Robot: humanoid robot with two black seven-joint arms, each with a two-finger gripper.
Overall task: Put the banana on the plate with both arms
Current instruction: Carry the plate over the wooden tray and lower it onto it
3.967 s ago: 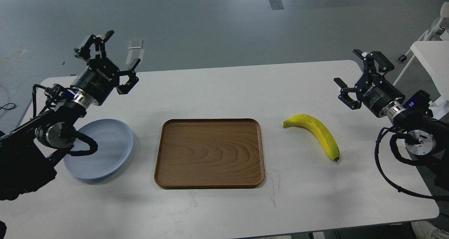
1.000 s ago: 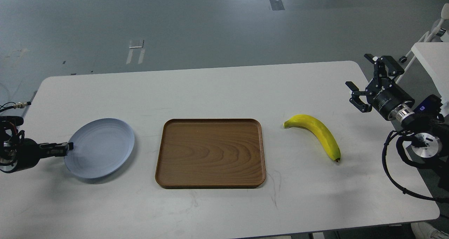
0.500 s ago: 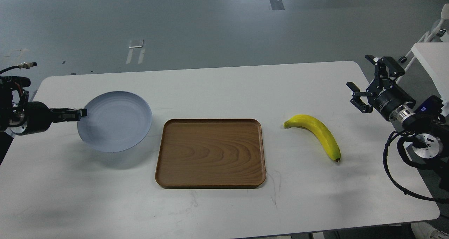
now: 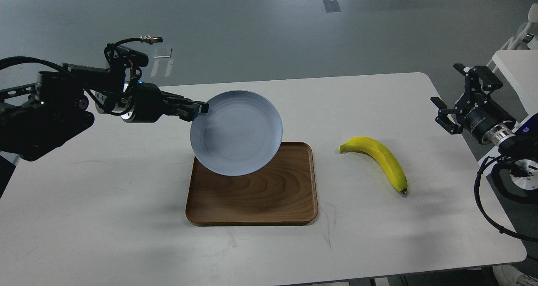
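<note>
My left gripper [image 4: 201, 108] is shut on the left rim of the pale blue-grey plate [image 4: 236, 133] and holds it in the air, tilted, above the far part of the brown wooden tray [image 4: 269, 193]. The yellow banana [image 4: 380, 160] lies on the white table to the right of the tray, stem end to the left, dark tip toward the front. My right gripper [image 4: 458, 95] is open and empty, raised at the table's right edge, well to the right of the banana.
The white table [image 4: 105, 202] has bare room to the left of the tray and along the front. A white stand [image 4: 515, 59] is beyond the right edge. Grey floor lies behind the table.
</note>
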